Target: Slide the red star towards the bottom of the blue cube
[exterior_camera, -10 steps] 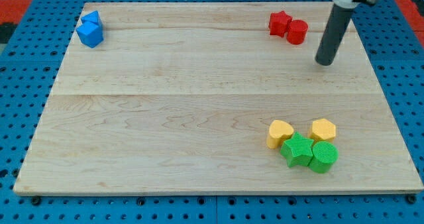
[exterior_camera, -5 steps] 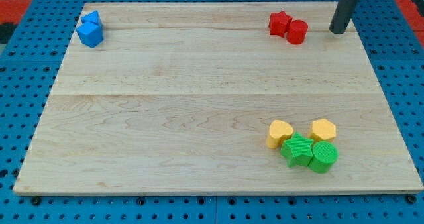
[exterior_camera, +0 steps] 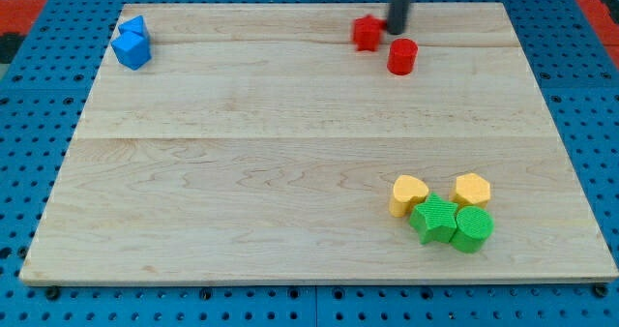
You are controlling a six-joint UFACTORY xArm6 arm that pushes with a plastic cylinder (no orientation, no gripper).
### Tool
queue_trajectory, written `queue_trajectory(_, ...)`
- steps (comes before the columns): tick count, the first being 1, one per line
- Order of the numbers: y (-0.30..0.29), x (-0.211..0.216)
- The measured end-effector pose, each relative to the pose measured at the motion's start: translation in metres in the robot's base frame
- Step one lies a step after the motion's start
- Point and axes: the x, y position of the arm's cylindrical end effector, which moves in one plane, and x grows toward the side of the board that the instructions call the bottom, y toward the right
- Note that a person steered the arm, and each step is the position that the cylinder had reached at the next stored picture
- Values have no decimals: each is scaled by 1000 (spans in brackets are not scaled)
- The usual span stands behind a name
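The red star (exterior_camera: 367, 33) sat on the far part of the wooden board (exterior_camera: 242, 172), right of centre, with my tip (exterior_camera: 397, 30) just beside it on its right, touching or nearly touching its edge. The rod came down from the far edge of the view and ended between the red star and the red cylinder (exterior_camera: 402, 56), which lay slightly nearer and to the right, apart from the star. The arm carried no gripper, only this straight dark rod, so there were no jaws to stand apart or together.

The blue cube (exterior_camera: 131, 49) rested in the far left corner of the board, well apart from the star, with a 2nd blue block (exterior_camera: 132, 26) of unclear shape touching it on its far side.

In the near right part of the board 4 blocks clustered together: a yellow heart (exterior_camera: 409, 193), a yellow hexagon (exterior_camera: 472, 189), a green star (exterior_camera: 434, 219) and a green cylinder (exterior_camera: 473, 228). The board lay on a blue pegboard table (exterior_camera: 39, 124).
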Motion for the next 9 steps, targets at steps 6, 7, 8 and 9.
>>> queue_trajectory(6, -253, 66)
queue_trajectory(7, -264, 65)
queue_trajectory(8, -264, 82)
queue_trajectory(9, -264, 108)
